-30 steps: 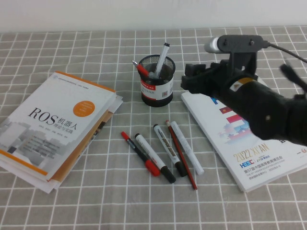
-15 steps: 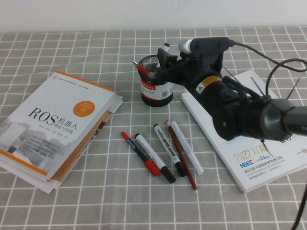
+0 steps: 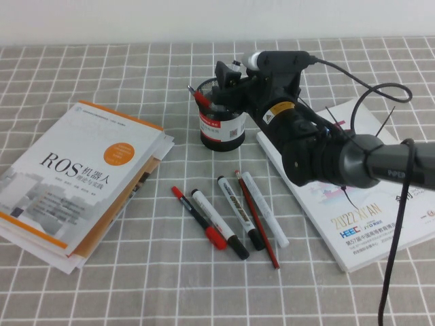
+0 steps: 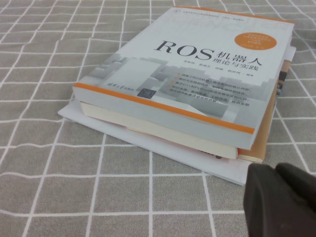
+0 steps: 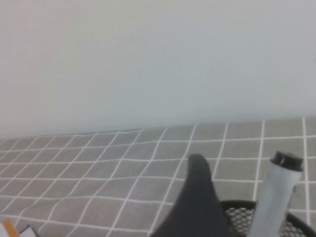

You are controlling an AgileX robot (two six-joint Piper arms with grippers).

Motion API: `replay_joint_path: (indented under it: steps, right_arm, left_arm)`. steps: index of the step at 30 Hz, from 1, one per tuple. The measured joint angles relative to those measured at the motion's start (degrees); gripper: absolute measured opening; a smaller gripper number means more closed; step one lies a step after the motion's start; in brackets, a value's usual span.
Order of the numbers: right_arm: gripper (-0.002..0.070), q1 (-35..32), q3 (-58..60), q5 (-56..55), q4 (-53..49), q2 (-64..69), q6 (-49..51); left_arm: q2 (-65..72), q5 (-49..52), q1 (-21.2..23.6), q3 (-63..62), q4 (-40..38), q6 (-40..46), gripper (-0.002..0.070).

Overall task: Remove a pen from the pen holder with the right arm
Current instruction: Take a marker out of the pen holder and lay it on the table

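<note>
The black mesh pen holder stands at the table's middle back. A white marker and a red pen stick up out of it. My right gripper hangs open at the holder's top rim, its fingers on either side of the white marker's upper end. In the right wrist view one dark finger stands beside the white marker, above the holder's rim; the other finger is out of frame. My left gripper is shut, in front of the ROS book, out of the high view.
Several pens and markers lie loose on the checked cloth in front of the holder. A stack of books sits at the left. A white booklet lies at the right under my right arm.
My right arm has swung left from over the white booklet to the pen holder. Its gripper now sits at the white marker's top.
</note>
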Motion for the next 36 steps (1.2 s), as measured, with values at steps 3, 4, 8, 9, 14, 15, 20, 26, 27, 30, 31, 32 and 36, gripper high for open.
replay_joint_path:
  steps: [3, 4, 8, 9, 14, 15, 20, 26, 27, 30, 31, 32, 36]
  right_arm:
    - [0.0445, -0.4, -1.4, 1.1, 0.4, 0.7, 0.0]
    - [0.0445, -0.4, -1.8, 1.4, 0.4, 0.8, 0.0]
    - [0.0445, -0.4, -3.8, 2.5, 0.7, 1.4, 0.0]
    - [0.0445, -0.4, -4.5, 2.8, 0.9, 1.6, 0.0]
    - [0.0445, -0.9, -7.5, 6.0, 1.5, 3.5, 0.0]
    - [0.0445, -1.0, -8.1, 6.8, 1.7, 4.0, 0.0]
    - [0.0446, -1.5, -9.6, 9.0, 1.8, 5.3, 0.0]
    - [0.0446, -1.5, -10.0, 9.4, 2.1, 5.5, 0.0]
    - [0.0445, -1.5, -10.2, 9.6, 2.2, 5.5, 0.1]
    - [0.044, -1.5, -10.2, 9.7, 2.2, 5.5, 1.4]
    - [0.0435, -1.5, -10.2, 9.8, 2.2, 5.5, 1.8]
    - [0.0425, -1.5, -10.2, 9.8, 2.2, 5.5, 2.2]
    - [0.0365, -1.5, -10.2, 9.9, 2.2, 5.5, 2.7]
  left_arm:
    - [0.0, 0.0, 0.0, 0.0, 0.0, 0.0, -0.0003]
    - [0.0, 0.0, 0.0, 0.0, 0.0, 0.0, -0.0003]
    - [0.0, 0.0, 0.0, 0.0, 0.0, 0.0, -0.0003]
    - [0.0, 0.0, 0.0, 0.0, 0.0, 0.0, -0.0003]
    - [0.0, 0.0, 0.0, 0.0, 0.0, 0.0, -0.0003]
    - [0.0, 0.0, 0.0, 0.0, 0.0, 0.0, -0.0003]
    - [0.0, 0.0, 0.0, 0.0, 0.0, 0.0, -0.0003]
    - [0.0, 0.0, 0.0, 0.0, 0.0, 0.0, -0.0003]
    - [0.0, 0.0, 0.0, 0.0, 0.0, 0.0, -0.0003]
    - [0.0, 0.0, 0.0, 0.0, 0.0, 0.0, -0.0003]
    - [0.0, 0.0, 0.0, 0.0, 0.0, 0.0, -0.0003]
    - [0.0, 0.0, 0.0, 0.0, 0.0, 0.0, -0.0003]
    - [0.0, 0.0, 0.0, 0.0, 0.0, 0.0, -0.0003]
